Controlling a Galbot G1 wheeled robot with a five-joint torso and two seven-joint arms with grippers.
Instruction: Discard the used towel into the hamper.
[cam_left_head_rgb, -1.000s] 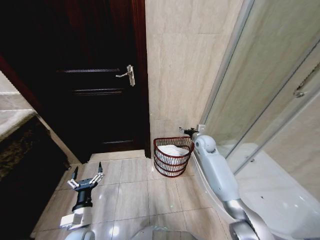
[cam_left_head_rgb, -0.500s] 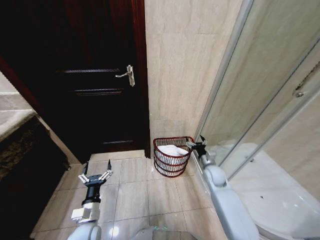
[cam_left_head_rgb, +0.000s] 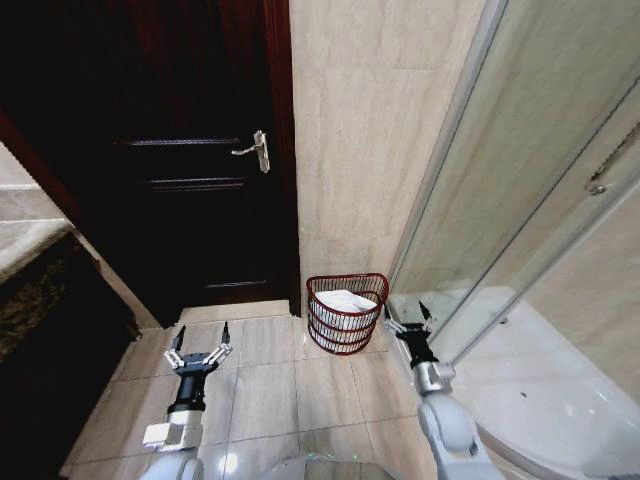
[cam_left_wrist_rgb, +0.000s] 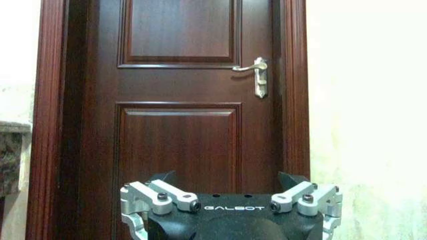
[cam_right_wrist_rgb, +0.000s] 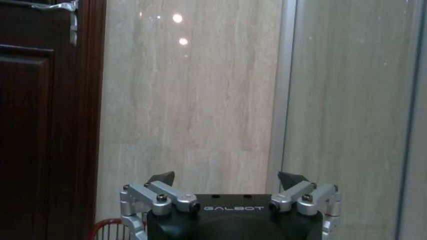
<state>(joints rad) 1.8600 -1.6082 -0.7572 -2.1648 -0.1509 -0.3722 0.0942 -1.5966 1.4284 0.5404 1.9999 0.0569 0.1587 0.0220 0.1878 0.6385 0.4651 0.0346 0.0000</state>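
The hamper (cam_left_head_rgb: 346, 318), a small round red-brown wire basket, stands on the floor against the tiled wall beside the door. The white towel (cam_left_head_rgb: 347, 300) lies inside it. My right gripper (cam_left_head_rgb: 404, 312) is open and empty, just right of the hamper and higher than its rim, fingers pointing toward the wall. In the right wrist view the right gripper (cam_right_wrist_rgb: 227, 178) faces the tiled wall, with a bit of the hamper's rim (cam_right_wrist_rgb: 110, 227) showing beside it. My left gripper (cam_left_head_rgb: 200, 336) is open and empty over the floor tiles, well left of the hamper. The left gripper (cam_left_wrist_rgb: 227, 177) faces the door.
A dark wooden door (cam_left_head_rgb: 190, 170) with a metal lever handle (cam_left_head_rgb: 258, 150) is shut behind the left arm. A glass shower enclosure (cam_left_head_rgb: 520, 230) with a white base runs along the right. A dark stone counter (cam_left_head_rgb: 40, 330) edges the left.
My right arm has drawn back from beside the hamper, its gripper now to the hamper's right. The left gripper has shifted slightly right. The towel stays in the hamper.
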